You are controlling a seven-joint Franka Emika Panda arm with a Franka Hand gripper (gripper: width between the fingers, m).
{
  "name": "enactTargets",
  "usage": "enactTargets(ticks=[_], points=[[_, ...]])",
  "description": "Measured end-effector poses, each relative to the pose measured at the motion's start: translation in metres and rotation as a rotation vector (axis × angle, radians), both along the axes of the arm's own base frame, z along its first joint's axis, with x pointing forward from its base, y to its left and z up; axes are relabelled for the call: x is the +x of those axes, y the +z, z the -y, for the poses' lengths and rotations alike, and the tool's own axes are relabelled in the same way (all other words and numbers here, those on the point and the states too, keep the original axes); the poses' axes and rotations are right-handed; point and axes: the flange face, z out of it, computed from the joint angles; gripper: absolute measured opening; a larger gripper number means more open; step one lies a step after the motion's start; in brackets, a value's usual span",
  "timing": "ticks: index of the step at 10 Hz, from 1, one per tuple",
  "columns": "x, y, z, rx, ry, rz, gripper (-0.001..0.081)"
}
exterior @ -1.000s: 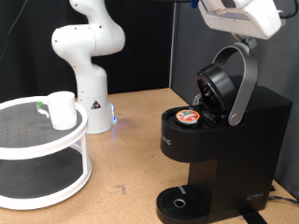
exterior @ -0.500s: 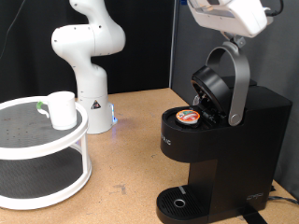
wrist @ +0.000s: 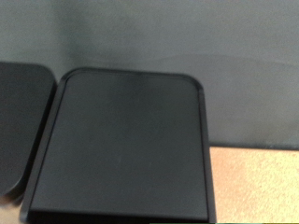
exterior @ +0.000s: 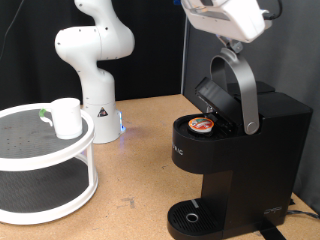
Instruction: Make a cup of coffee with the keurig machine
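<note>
You're looking at a robotics lab: white robot arm [exterior: 93,55] bolted to a bare wood-tone surface [exterior: 140,165], dark backdrop curtain [exterior: 30,50], keurig machine [exterior: 240,160] as test prop.

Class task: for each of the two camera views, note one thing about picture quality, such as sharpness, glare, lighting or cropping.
Exterior view: sharp and evenly lit, but the gripper is cropped by the top edge above the keurig machine; the cup is crisp. Wrist view: soft, dim and low in contrast, with the dark machine top filling the left and center of the frame.
</note>
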Motion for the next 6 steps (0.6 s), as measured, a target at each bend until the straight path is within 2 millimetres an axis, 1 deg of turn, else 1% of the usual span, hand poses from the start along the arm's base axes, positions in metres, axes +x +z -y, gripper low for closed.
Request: enactTargets(ticks=[3,6], points=[[-0.002,-0.005,0.022,-0.054,0.006,-0.020,0.0000],[-0.003,-0.015,0.039,-0.129,-0.013,-0.010,0.0000]])
